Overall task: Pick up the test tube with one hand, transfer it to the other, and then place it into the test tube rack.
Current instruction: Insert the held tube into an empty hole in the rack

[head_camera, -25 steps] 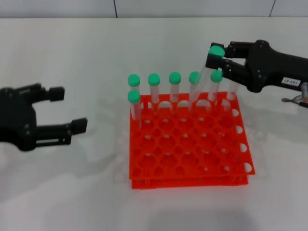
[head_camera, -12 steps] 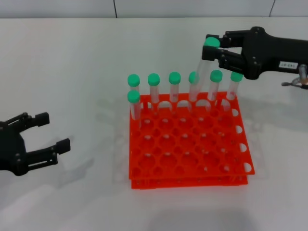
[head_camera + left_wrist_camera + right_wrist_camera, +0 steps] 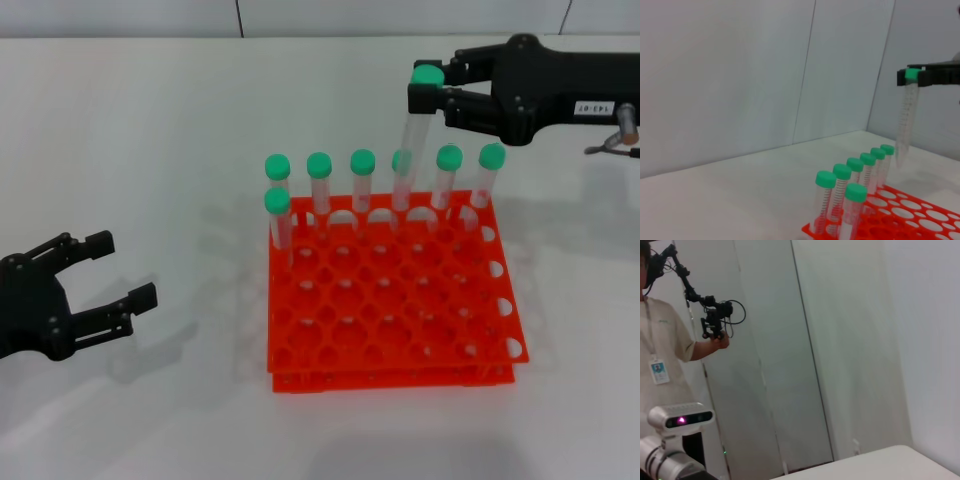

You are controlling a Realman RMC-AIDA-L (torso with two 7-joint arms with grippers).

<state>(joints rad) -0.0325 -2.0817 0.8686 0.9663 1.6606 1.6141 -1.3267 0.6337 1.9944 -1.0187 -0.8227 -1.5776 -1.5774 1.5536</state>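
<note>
My right gripper (image 3: 428, 84), on the black arm with a white label, is shut on the green cap of the test tube (image 3: 412, 140). The tube hangs nearly upright in the air over the back edge of the orange-red test tube rack (image 3: 390, 330). The left wrist view shows the held tube (image 3: 904, 120) hanging clear above the rack (image 3: 920, 212). Several green-capped tubes (image 3: 362, 180) stand in the rack's back row, and one (image 3: 279, 215) stands in the second row. My left gripper (image 3: 118, 272) is open and empty, low over the table to the left of the rack.
The white table (image 3: 150, 150) extends around the rack. A metal part of my right arm shows at the far right edge. The right wrist view shows walls and a person holding a device (image 3: 715, 320).
My right gripper has lifted the tube higher and back, and it now hangs straighter. My left gripper has dropped down and left, away from the rack.
</note>
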